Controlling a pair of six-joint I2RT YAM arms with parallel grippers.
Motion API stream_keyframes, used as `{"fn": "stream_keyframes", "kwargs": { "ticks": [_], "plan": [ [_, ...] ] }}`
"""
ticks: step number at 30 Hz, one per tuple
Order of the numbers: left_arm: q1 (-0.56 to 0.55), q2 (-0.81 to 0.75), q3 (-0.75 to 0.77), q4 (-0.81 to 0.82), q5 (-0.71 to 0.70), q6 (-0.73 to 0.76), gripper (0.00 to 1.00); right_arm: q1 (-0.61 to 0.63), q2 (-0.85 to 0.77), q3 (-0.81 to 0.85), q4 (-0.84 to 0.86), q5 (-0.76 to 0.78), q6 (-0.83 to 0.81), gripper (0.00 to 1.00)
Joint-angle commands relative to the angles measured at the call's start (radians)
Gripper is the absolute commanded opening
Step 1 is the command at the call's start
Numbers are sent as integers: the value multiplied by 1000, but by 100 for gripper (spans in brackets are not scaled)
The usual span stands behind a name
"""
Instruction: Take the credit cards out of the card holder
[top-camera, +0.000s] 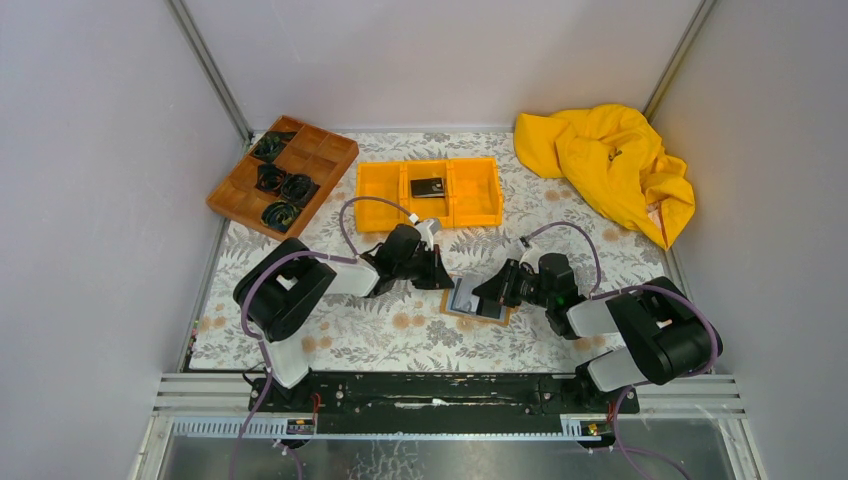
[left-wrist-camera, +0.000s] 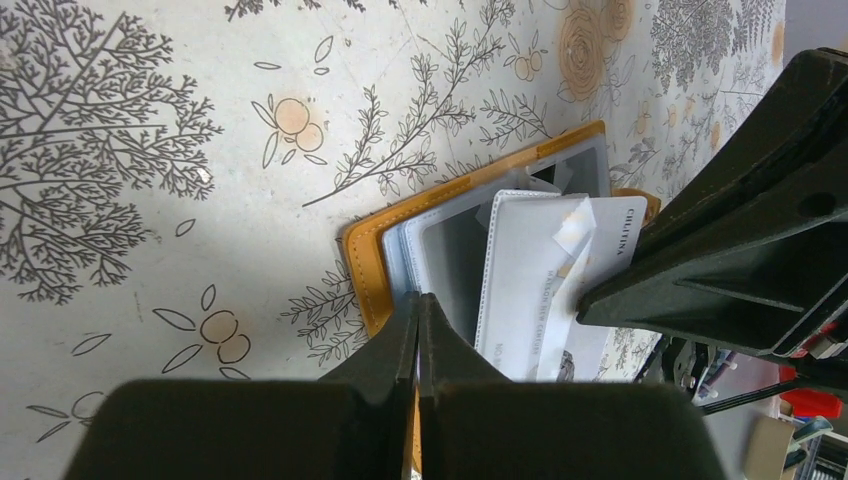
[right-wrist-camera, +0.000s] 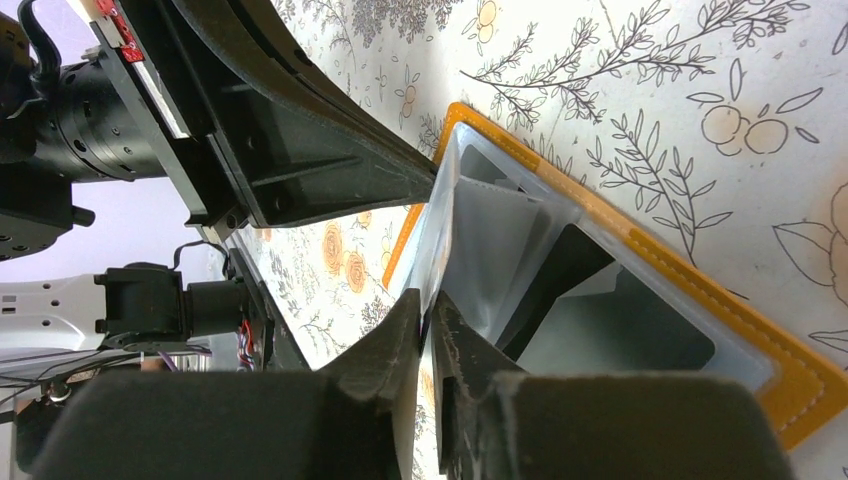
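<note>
Left tool (left-wrist-camera: 418, 310), pressed together, bears on the open card holder (left-wrist-camera: 362, 268) on the desk (left-wrist-camera: 200, 200); right tool (right-wrist-camera: 428, 312) pinches a pale credit card (left-wrist-camera: 530, 270).

Orange-tan card holder (top-camera: 478, 299) open flat, frame centre; pale credit card (left-wrist-camera: 530, 285) sticking partway out of its grey pocket.

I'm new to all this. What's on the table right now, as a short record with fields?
holder: open, flat on the table
white card: sticking out of a holder pocket
left tool: shut, tip at the holder's edge
right tool: pinched on the white card, it seems
black card: in the bin's middle compartment
also there: tray, yellow cloth
</note>
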Motion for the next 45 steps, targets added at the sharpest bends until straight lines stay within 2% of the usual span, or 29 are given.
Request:
{"fn": "stream_keyframes", "kwargs": {
  "ticks": [1,5,8,26,36,42,45],
  "plan": [
    [12,-18,0,-43,-37,30,0,-11,-4,14,1,13,-20,13],
    [14,-21,-2,-42,-41,31,0,-12,-6,16,-7,16,-28,3],
    [15,-21,-2,-43,-41,29,0,-13,-13,19,-28,20,-44,0],
    [22,-39,-13,-46,-72,25,0,-16,-240,7,-288,266,-154,0],
    [22,-44,-19,-32,-72,24,0,-15,-320,-5,-346,347,-166,0],
    [21,-59,-30,-17,-75,24,0,-16,-422,-32,-384,435,-169,0],
    [21,-84,-47,1,-80,27,10,-16,-477,-48,-392,458,-171,0]
  ]
}}
